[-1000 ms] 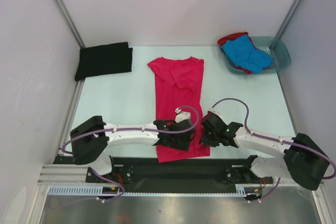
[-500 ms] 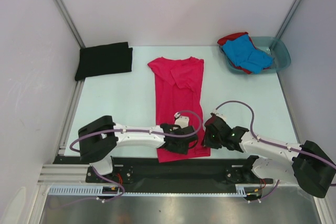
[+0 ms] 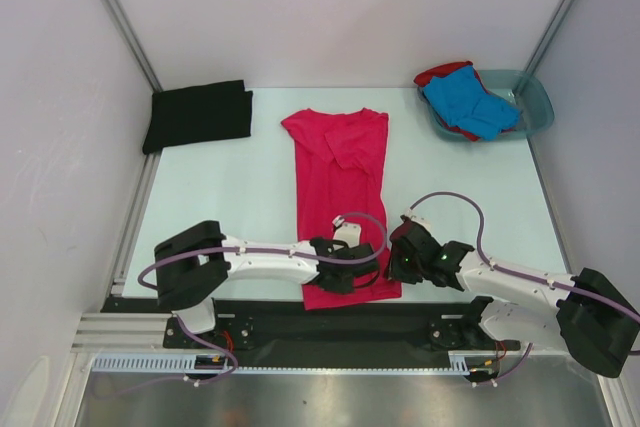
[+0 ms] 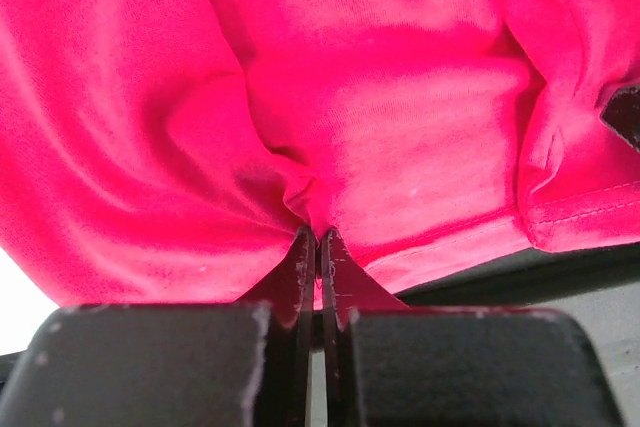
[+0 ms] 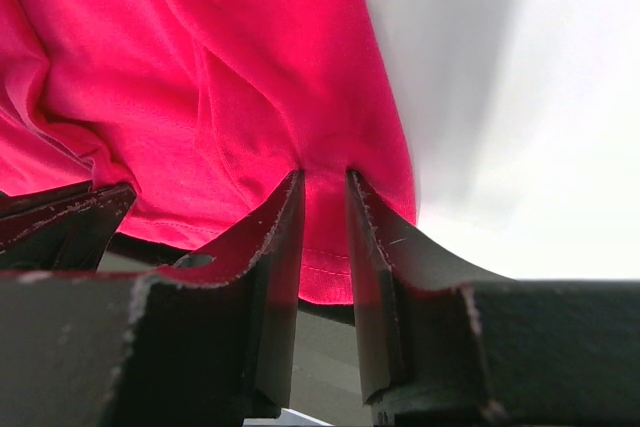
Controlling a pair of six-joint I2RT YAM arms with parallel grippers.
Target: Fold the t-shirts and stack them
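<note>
Left jaws have just pinched the pink shirt's hem; right jaws stand parted beside.

Both grippers lowered to the near hem of the pink t-shirt; left gripper now closed on the cloth.

Since a second ago the left gripper has been drawn nearer the table's front edge and its fingers have been brought together from a parted stance, a pucker of the pink t-shirt being pinched between them. The right gripper has been shifted slightly at the shirt's near right corner, with the right arm's base link swung outward. The hem has been slightly bunched at the left grip.
</note>
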